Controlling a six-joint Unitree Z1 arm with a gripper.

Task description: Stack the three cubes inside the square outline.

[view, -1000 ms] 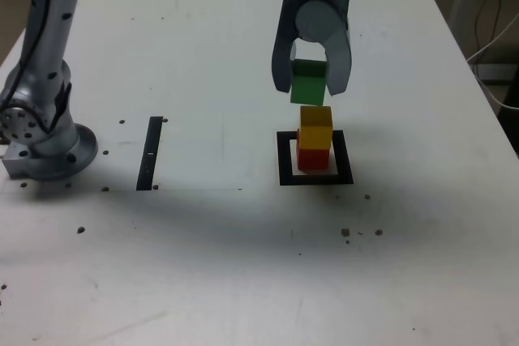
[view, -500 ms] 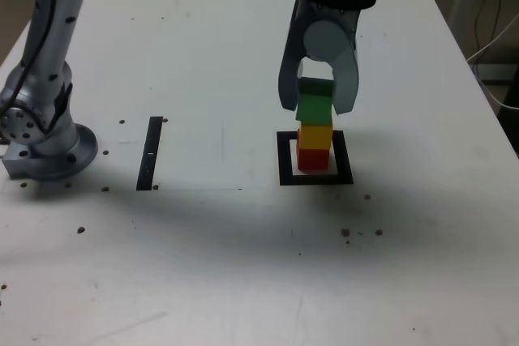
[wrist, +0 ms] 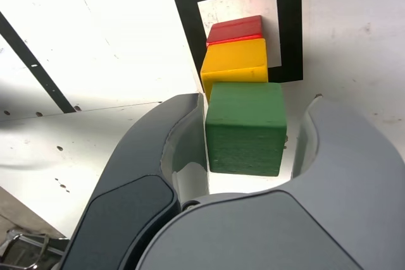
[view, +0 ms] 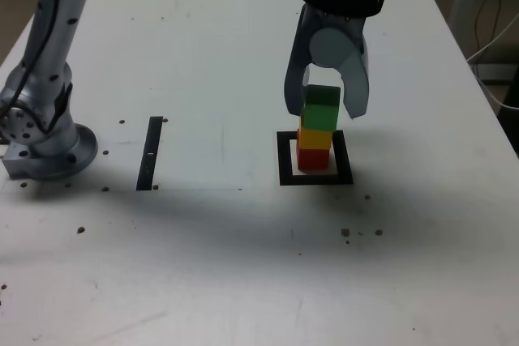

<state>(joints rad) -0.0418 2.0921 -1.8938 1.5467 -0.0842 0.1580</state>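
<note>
Landmark for all positions: the outline (view: 315, 159), a black square frame on the white bench (view: 203, 62).

1. Arm base (view: 45, 139). It stands well to the exterior view's left of the outline, at the bench edge. This keeps the base clear of the work area.

2. Strip (view: 150, 152). A narrow black mark lies between the arm base and the outline, well apart from both. It carries nothing.

3. Stack. The red cube (view: 313, 158) sits inside the outline on its white centre. The yellow cube (view: 315, 134) rests on the red one. The green cube (view: 321, 107) rests on the yellow one. The faces line up closely, so the column stands upright within the frame. The wrist view shows the green cube shifted slightly off the yellow one, but still well supported.

4. Claw (view: 326, 107). It hangs directly above the outline, pointing down, with one jaw on either side of the green cube. In the wrist view one jaw lies against a cube face, and a clear gap separates the other jaw from the opposite face. The claw is therefore narrowly parted and grips nothing. Judgement: this is the release step. All three cubes appear placed.
</note>
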